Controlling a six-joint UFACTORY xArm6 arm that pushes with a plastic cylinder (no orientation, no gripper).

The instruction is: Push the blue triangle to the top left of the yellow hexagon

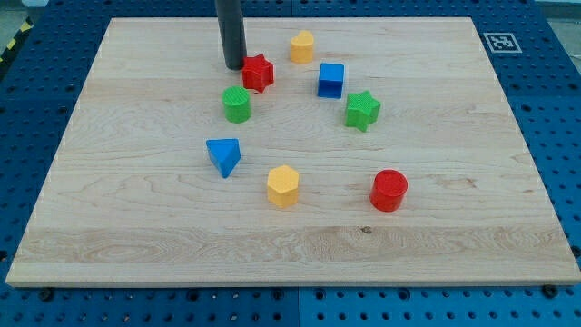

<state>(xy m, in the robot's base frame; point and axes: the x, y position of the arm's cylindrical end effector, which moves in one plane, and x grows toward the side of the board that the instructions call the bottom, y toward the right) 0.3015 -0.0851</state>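
Note:
The blue triangle (223, 155) lies on the wooden board (136, 218), left of centre. The yellow hexagon (282, 186) lies to its lower right, a short gap apart. My tip (233, 66) is near the view's top, well above the blue triangle, just left of the red star (258, 73) and close to touching it. The green cylinder (237, 104) stands between my tip and the blue triangle.
A second yellow block (302, 46) sits near the top, a blue cube (331, 80) and a green star (362, 110) to the right of centre, a red cylinder (389, 190) at lower right. A marker tag (500, 41) is at the board's top right corner.

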